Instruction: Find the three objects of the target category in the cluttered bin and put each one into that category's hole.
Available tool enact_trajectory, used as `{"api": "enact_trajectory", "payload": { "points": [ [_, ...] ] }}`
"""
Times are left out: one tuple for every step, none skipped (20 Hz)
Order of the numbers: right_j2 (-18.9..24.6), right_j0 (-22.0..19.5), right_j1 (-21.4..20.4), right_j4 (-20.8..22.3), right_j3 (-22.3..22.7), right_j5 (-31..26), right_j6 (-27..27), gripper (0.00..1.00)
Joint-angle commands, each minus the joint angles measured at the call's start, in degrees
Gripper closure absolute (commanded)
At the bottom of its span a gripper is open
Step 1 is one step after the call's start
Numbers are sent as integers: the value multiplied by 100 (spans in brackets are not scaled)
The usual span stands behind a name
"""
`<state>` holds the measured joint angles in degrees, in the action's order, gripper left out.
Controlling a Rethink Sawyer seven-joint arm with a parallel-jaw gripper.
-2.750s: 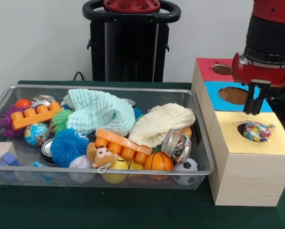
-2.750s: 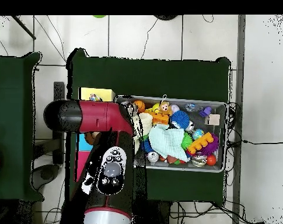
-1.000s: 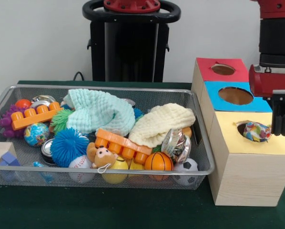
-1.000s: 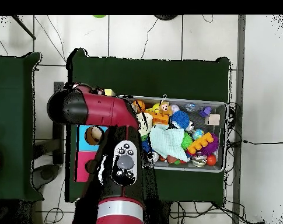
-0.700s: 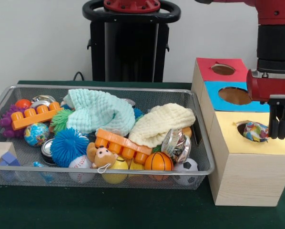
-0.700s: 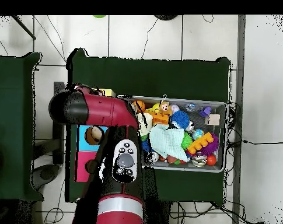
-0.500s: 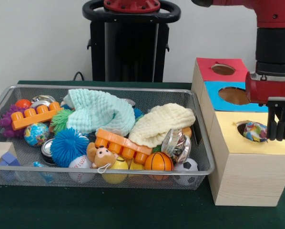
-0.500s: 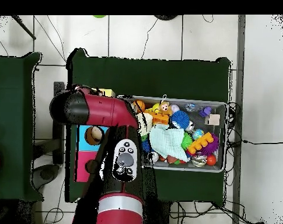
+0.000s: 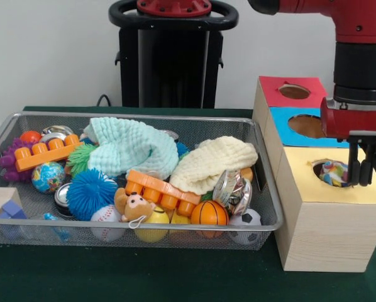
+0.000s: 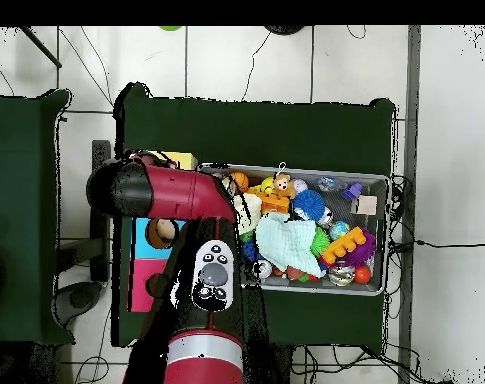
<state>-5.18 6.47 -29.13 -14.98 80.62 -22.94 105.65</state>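
Here the gripper [image 9: 358, 173] hangs over the pale wooden box [image 9: 329, 236], its two dark fingers [image 9: 366, 167] pointing down with only a narrow gap between them and nothing held. The tips sit at about 3 o'clock of the yellow-surround hole [image 9: 329, 171], at the level of the box top. A small printed cloth [image 9: 333, 172] with red, blue and yellow patches is bunched in that hole, just beside the fingertips and touching them.

At 12 o'clock of the yellow box stand the blue-surround hole [image 9: 306, 126] and, farther on, the red-surround hole [image 9: 294, 91], both showing only a dark opening.

At 9 o'clock of the boxes lies the wire mesh bin [image 9: 132, 118], full of toys. The mint knitted cloth [image 9: 132, 148] lies draped near its middle, and the cream knitted cloth [image 9: 214, 162] lies at 3 o'clock of it, touching it. An orange brick strip [image 9: 163, 191] sits at 6 o'clock of the mint cloth, with a small teddy bear [image 9: 134, 206], a basketball [image 9: 209, 212] and a soccer ball [image 9: 246, 221] along the near wall. A blue spiky ball [image 9: 90, 192] and a globe ball [image 9: 48, 177] lie toward the bin's 9 o'clock end. No other printed cloth can be seen among the clutter.

In the overhead view the red arm [image 10: 176, 195] covers most of the yellow box, and the gripper itself is hidden under it.
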Motion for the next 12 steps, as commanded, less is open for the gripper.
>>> {"api": "enact_trajectory", "payload": {
  "points": [
    [291,76,153,-106,660,173,1223,100],
    [285,95,147,-109,689,181,1238,100],
    [283,113,157,-112,718,208,1257,100],
    [279,126,152,-113,752,215,1267,100],
    [289,132,155,-118,798,239,1276,100],
    [297,145,160,-119,840,283,1288,100],
    [323,141,172,-126,895,321,1297,100],
    [350,144,164,-127,976,397,1309,100],
    [381,133,173,-135,1027,419,1303,100],
    [384,144,176,-143,1055,446,1311,100],
    [386,154,195,-147,1088,518,1331,100],
    [366,175,212,-152,1087,541,1342,100]
  ]
}}
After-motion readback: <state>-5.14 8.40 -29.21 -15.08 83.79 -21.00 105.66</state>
